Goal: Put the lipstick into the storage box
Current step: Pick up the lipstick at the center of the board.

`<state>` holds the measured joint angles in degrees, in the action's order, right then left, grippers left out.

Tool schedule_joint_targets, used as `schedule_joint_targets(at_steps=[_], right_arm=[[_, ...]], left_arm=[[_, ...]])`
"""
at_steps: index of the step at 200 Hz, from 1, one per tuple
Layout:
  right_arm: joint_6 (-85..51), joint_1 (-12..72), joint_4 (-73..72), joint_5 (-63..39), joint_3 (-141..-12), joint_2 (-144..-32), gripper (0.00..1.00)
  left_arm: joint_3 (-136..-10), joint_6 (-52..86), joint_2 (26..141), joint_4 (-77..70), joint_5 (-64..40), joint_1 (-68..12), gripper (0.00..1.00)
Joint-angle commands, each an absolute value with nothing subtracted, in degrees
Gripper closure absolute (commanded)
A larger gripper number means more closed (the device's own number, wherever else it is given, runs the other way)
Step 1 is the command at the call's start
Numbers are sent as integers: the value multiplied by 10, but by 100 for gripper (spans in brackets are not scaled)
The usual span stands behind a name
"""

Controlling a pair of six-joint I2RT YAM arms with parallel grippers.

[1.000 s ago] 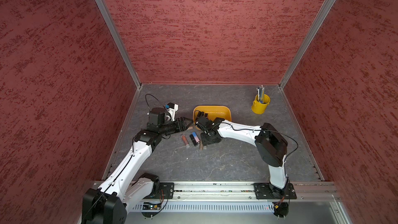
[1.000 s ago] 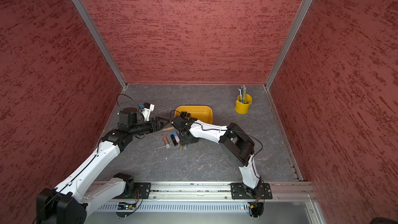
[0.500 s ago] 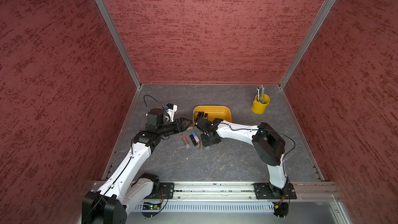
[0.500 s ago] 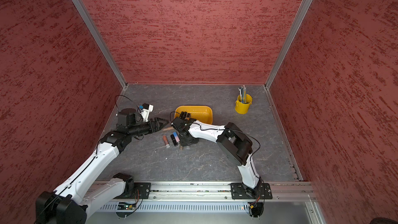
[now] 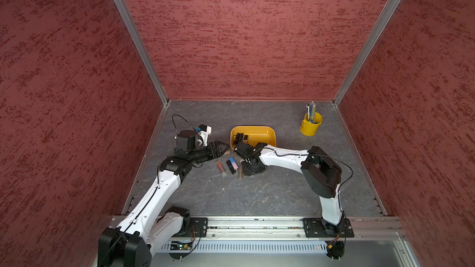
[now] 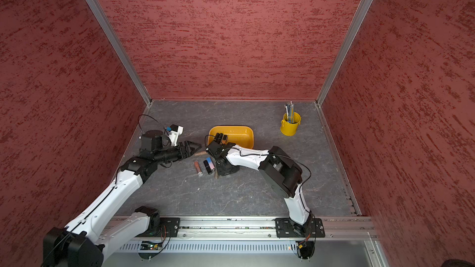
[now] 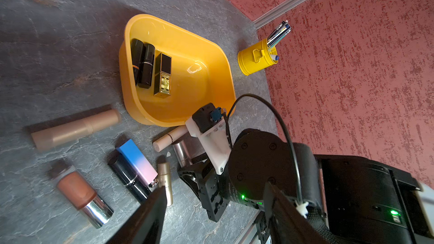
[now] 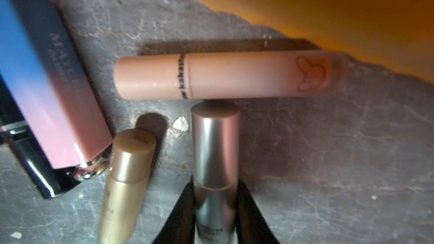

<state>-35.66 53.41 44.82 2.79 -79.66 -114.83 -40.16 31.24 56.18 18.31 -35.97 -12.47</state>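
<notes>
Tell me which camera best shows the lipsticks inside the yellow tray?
The left wrist view: three dark lipsticks lie side by side in the storage box, one gold-ended. Both top views show tiny dark shapes; the right wrist view shows only the box's blurred wall.

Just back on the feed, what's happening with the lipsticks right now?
The right gripper has its jaws closed on a silver tube lying on the table near the box. The left gripper hangs open close by, holding nothing. The box holds three lipsticks; a blue-pink one and several more lie outside it.
</notes>
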Motion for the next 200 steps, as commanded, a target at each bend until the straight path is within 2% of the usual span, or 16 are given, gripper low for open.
schedule_joint_targets(at_steps=[1, 60, 75, 109, 122, 127, 144, 162, 187, 200], right_arm=[[-355, 536, 447, 32, -781, -1135, 74], [-320, 535, 391, 11, -739, -1065, 78], [-303, 532, 368, -10, -720, -1035, 79], [-288, 491, 305, -100, -656, -942, 79], [-282, 465, 276, -142, -629, -894, 79], [-280, 454, 262, -163, -619, -876, 79], [-278, 415, 218, -231, -589, -815, 79], [-279, 376, 183, -297, -572, -768, 79], [-295, 334, 136, -375, -558, -725, 79], [-306, 320, 113, -410, -554, -713, 79]], left_arm=[[-392, 314, 561, 166, -365, -120, 31], [-389, 353, 571, 114, -394, -119, 29], [-387, 369, 575, 87, -409, -119, 24], [-373, 422, 595, -8, -462, -119, 16], [-365, 455, 608, -70, -486, -119, 15], [-363, 468, 615, -94, -495, -120, 11], [-361, 512, 643, -181, -523, -131, 10], [-384, 524, 679, -232, -544, -165, 10], [-441, 484, 728, -221, -544, -231, 9], [-457, 474, 748, -230, -535, -252, 5]])
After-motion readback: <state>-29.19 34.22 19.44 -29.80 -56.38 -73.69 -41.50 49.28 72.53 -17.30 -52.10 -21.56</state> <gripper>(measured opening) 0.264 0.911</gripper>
